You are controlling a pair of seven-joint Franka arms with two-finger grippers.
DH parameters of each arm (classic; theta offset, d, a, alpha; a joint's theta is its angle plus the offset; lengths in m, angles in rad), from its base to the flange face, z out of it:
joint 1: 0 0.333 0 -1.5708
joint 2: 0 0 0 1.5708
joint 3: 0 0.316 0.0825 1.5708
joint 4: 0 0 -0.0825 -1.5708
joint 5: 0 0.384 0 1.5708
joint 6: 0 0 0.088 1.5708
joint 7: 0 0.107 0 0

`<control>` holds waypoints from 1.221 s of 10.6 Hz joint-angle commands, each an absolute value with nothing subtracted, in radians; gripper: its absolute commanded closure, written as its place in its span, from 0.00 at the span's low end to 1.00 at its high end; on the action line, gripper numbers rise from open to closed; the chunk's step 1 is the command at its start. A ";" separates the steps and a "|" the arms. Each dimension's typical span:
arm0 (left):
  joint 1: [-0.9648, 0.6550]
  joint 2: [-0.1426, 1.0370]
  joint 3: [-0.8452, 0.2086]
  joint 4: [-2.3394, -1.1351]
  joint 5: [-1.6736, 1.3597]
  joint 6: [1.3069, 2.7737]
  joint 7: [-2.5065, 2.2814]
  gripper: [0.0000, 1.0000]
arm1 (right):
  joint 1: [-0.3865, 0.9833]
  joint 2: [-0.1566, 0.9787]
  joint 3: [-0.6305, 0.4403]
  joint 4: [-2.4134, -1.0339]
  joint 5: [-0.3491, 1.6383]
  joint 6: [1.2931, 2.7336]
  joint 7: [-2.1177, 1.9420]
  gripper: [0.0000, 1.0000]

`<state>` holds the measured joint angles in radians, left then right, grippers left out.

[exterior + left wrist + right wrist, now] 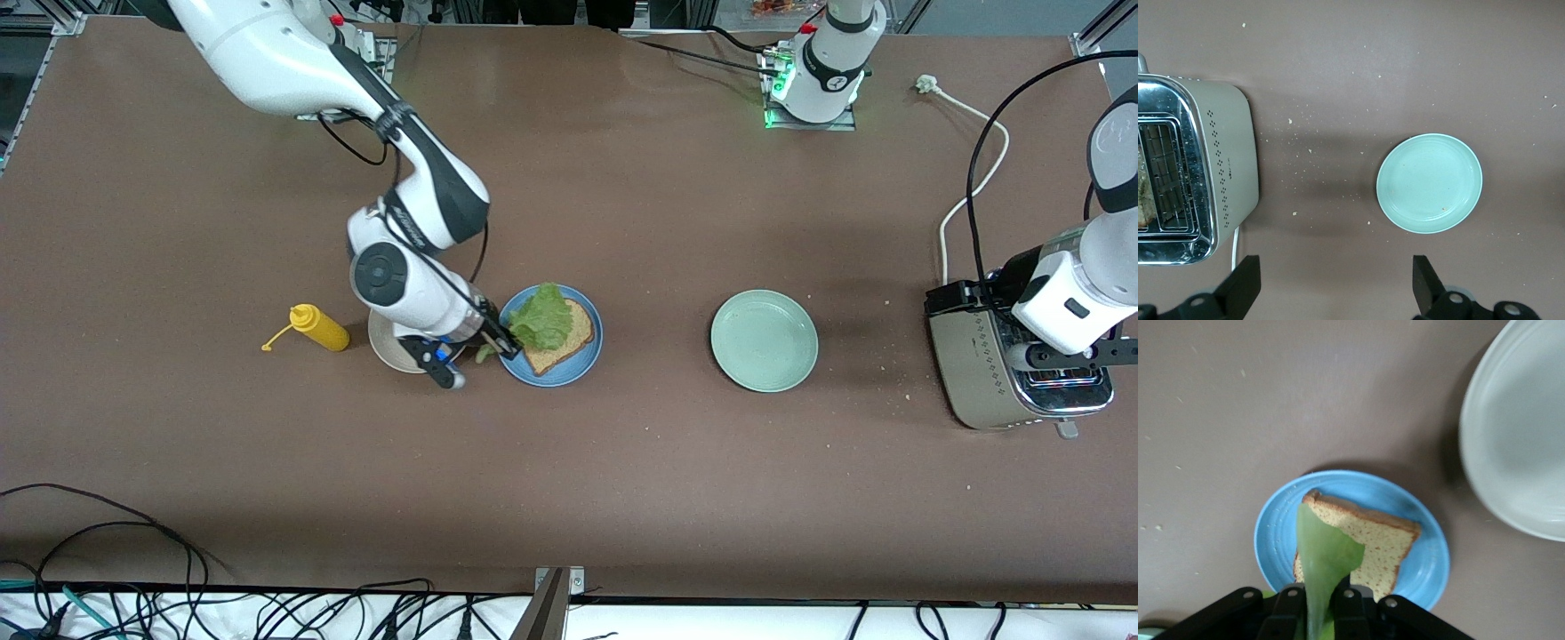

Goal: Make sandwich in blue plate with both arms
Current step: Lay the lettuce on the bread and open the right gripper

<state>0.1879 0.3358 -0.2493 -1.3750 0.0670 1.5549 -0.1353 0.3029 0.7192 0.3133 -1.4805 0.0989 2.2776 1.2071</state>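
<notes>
Green lettuce leaf (540,317) hangs pinched in my right gripper (500,341), fingers shut on its stem end, draped over one slice of brown toast (564,338) lying on the blue plate (587,356). That plate sits just beside a cream plate (384,345), with a yellow squeeze bottle (318,327) near it toward the right arm's end of the table.

I judge this the lettuce-laying step: bread down, leaf not yet released, top slice missing. Next, the right gripper needs to open so the leaf settles squarely on the toast, without dragging it off as it lifts.

My left gripper (1335,283) hovers over the table beside the steel toaster (996,373), fingers spread wide and empty; a slice appears to stand in one slot. An empty mint-green plate (764,340) lies between toaster and blue plate.

I can read no brand, label or lettering anywhere.
</notes>
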 commanded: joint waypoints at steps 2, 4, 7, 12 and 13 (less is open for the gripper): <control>0.196 0.337 -0.256 -1.356 0.074 1.537 -0.115 0.00 | 0.353 0.773 0.293 -1.488 0.034 2.313 1.224 0.64; 0.196 0.337 -0.256 -1.356 0.074 1.537 -0.115 0.00 | 0.353 0.776 0.291 -1.488 -0.056 2.312 1.233 0.00; 0.198 0.337 -0.255 -1.356 0.074 1.537 -0.115 0.00 | 0.365 0.772 0.293 -1.477 -0.058 2.312 1.232 0.00; 0.242 0.341 -0.250 -1.313 0.083 1.537 -0.114 0.00 | 0.354 0.692 0.261 -1.440 -0.190 2.214 1.171 0.00; 0.261 0.341 -0.250 -1.312 0.083 1.537 -0.114 0.00 | 0.353 0.661 0.250 -1.442 -0.245 2.145 1.126 0.00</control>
